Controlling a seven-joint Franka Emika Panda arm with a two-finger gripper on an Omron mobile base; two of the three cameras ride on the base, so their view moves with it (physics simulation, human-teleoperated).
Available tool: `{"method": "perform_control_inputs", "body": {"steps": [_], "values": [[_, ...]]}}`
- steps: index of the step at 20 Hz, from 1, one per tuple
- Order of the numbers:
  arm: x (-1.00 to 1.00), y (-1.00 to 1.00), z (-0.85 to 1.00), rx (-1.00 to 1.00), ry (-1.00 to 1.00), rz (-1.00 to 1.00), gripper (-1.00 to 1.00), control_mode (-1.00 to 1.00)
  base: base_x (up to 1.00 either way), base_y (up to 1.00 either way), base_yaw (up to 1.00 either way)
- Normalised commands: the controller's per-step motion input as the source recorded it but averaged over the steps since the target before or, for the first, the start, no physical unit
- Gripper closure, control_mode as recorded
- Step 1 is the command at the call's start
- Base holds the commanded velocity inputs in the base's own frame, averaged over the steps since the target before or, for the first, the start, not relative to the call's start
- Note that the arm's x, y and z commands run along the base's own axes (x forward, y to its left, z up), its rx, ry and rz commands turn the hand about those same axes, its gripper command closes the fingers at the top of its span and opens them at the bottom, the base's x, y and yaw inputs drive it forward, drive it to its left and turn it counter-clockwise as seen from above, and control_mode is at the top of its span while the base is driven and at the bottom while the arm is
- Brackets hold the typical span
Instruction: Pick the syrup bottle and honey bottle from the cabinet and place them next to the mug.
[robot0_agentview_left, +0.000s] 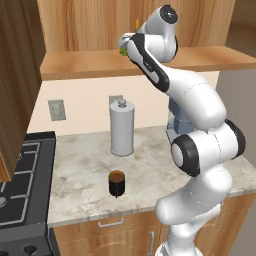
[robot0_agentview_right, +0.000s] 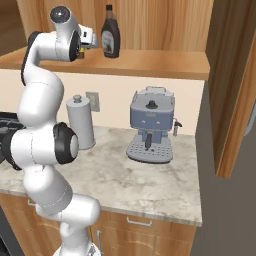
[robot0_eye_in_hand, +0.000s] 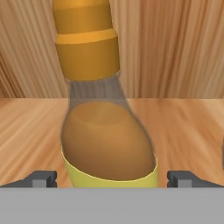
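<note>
— Where is the slim amber honey bottle with the yellow cap (robot0_eye_in_hand: 107, 131)?

— Upright on the light-brown wooden cabinet's shelf board (robot0_agentview_right: 165, 65), between the two-finger gripper's (robot0_eye_in_hand: 112, 178) tips.

— Gripped?

— No, jaws wide, fingertips (robot0_eye_in_hand: 41, 178) apart from it.

— The dark brown syrup jug (robot0_agentview_right: 110, 35)?

— Same shelf, nearby.

— The small black mug (robot0_agentview_left: 117, 183)?

— Near the worktop's front edge.

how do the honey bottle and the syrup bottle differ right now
The honey bottle is amber with a yellow cap and yellow label; the syrup bottle is dark brown with a black cap and pale label. The honey bottle sits between the open end effector fingers; the syrup bottle stands free, beside the arm. The fingers don't touch the honey bottle. Both stand upright on the cabinet shelf.
</note>
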Motion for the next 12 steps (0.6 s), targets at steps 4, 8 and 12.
{"method": "perform_control_inputs", "body": {"steps": [4,8,12], "values": [[0.04,0.01,0.0,0.0,0.0,0.0,-1.0,-1.0,0.0,0.0,0.0],[0.0,0.0,0.0,0.0,0.0,0.0,-1.0,-1.0,0.0,0.0,0.0],[0.0,0.0,0.0,0.0,0.0,0.0,1.0,-1.0,0.0,0.0,0.0]]}}
